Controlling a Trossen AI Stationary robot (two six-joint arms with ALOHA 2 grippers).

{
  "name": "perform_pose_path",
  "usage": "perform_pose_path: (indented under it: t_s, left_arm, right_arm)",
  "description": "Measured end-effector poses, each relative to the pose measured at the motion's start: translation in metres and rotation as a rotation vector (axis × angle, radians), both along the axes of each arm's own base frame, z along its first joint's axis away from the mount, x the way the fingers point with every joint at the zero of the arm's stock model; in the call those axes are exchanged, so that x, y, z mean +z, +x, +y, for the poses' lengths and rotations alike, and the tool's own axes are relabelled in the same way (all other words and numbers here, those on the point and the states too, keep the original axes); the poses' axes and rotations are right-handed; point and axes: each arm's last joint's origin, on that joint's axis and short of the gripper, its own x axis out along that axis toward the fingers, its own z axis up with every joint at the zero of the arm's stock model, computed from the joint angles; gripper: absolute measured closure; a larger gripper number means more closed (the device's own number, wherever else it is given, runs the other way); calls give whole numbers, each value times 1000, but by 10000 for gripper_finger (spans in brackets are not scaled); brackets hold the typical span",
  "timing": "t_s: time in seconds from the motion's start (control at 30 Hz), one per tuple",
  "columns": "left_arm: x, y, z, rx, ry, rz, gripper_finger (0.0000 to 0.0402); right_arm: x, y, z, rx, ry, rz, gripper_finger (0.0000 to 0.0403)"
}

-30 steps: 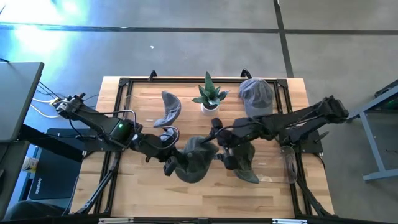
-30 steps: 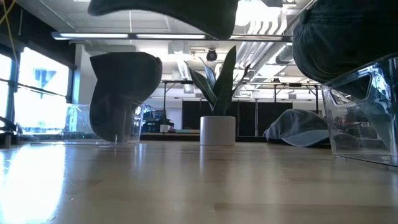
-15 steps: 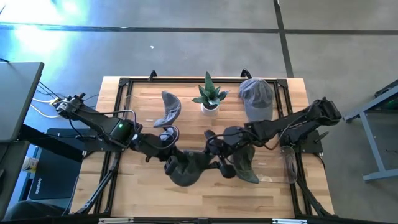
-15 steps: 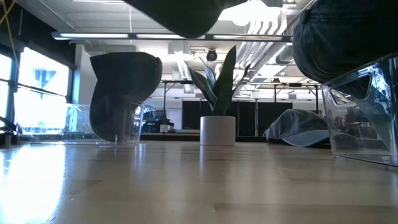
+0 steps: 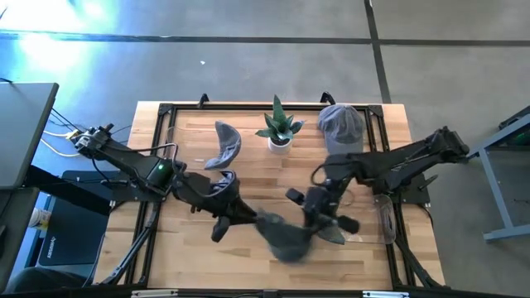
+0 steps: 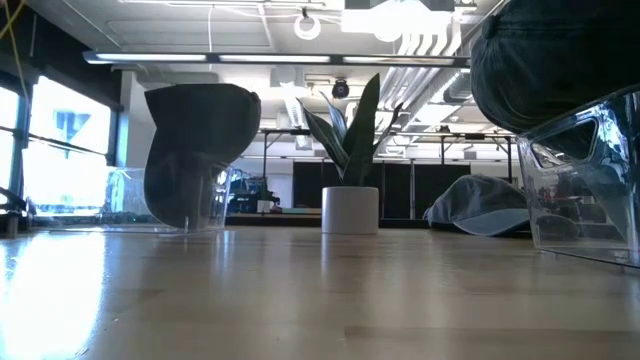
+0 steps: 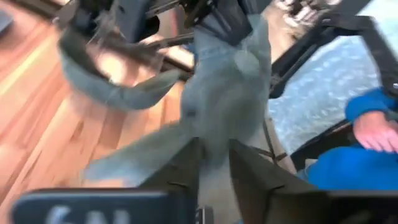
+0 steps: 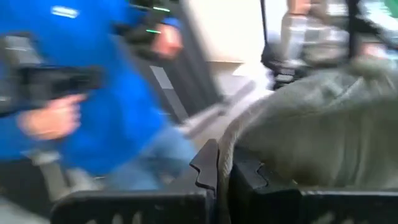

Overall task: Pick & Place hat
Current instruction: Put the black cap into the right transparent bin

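A dark grey-green hat (image 5: 286, 238) hangs over the near middle of the table between my two arms. It also shows in the left wrist view (image 7: 230, 93) and the right wrist view (image 8: 311, 137). My right gripper (image 5: 308, 223) (image 8: 219, 168) is shut on it. My left gripper (image 5: 247, 217) (image 7: 216, 163) stands just left of the hat with its fingers a little apart. The hat's lower cloth lies in front of that narrow gap. My left gripper: I cannot tell whether its fingers (image 7: 189, 165) still touch the hat's lower cloth. My right gripper pinches a thin edge of the hat (image 8: 222, 142) between its two fingers, coming at it from the table's right side. The hat stretches sideways from that hold (image 7: 221, 28) toward my left gripper, clear of the table.
Another dark hat (image 6: 560, 60) sits on a clear stand at the near right. A grey cap on a stand (image 5: 224, 142) is at the far left, a potted plant (image 5: 279, 136) is at the far middle, and a grey cap (image 5: 341, 128) lies at the far right. A person in blue (image 8: 74, 93) is beyond the table.
My right gripper has swung in toward the hat and shut on it. My left gripper has rolled, and its fingers now stand a little apart. The hat has shifted toward the table's right and near edge and has left the top of the low view.
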Motion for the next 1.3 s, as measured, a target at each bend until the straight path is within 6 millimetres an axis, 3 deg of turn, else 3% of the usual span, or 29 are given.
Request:
perform_pose_path:
  t_s: [0.3, 0.47, 0.63, 0.83, 1.03, 1.3]
  left_arm:
    - [21, 28, 14, -25, 56, -342, 129]
    - [1, 65, 12, -144, -5, -399, 77]
    - [-19, 90, 4, -239, -81, -408, 72]
    - [-27, 110, -8, -397, -224, -628, 71]
    - [-20, 104, -18, -527, -328, -731, 84]
    - [-18, 93, -45, -510, -368, -738, 171]
  right_arm:
    - [33, -19, -2, 144, 151, -78, 397]
    - [37, -20, -4, 165, 173, -94, 398]
    - [46, -21, -4, 165, 177, -118, 399]
    - [60, -23, -5, 174, 196, -142, 400]
    - [69, -35, -8, 180, 208, -126, 400]
    - [82, -64, -18, 69, 193, -116, 400]
